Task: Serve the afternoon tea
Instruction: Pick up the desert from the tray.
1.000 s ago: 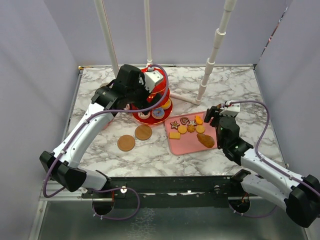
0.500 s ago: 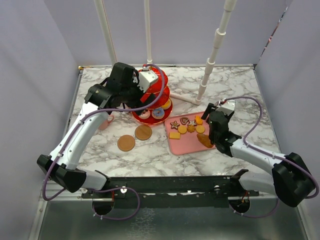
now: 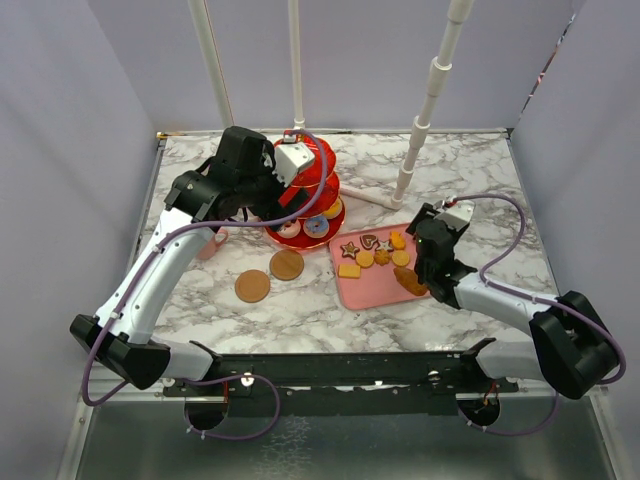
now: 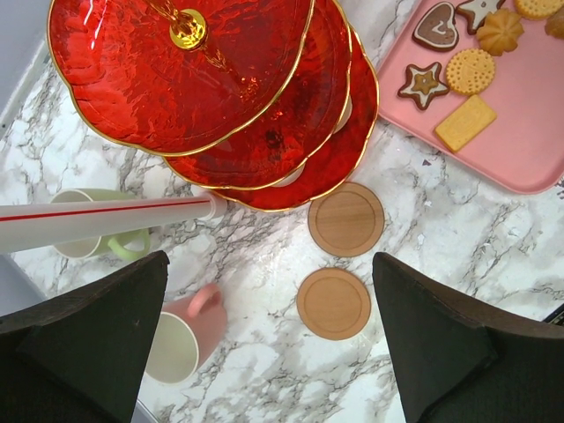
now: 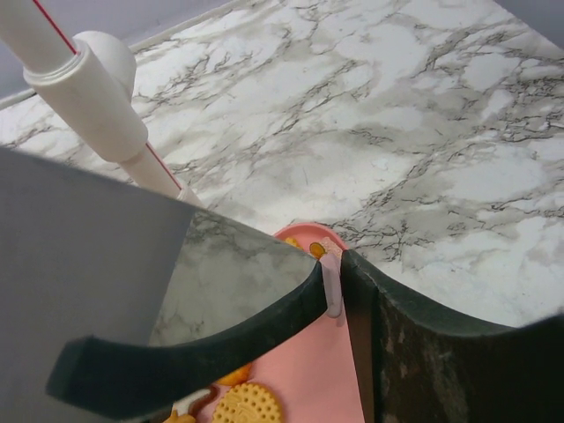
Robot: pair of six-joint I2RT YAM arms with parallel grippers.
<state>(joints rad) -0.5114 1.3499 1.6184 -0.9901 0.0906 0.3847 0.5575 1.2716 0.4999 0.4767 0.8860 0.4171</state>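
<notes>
Top view: a translucent red three-tier stand with a gold finial stands at upper centre of the marble table, with the left arm bent beside it. Two brown round coasters lie left of a pink tray of cookies, and the right gripper is at the tray's right edge.

Left wrist view: the left gripper gapes wide and empty above the coasters. A pale green mug and a pink mug sit lower left.

Right wrist view: the fingers frame the tray's corner. Whether they pinch it cannot be told.
</notes>
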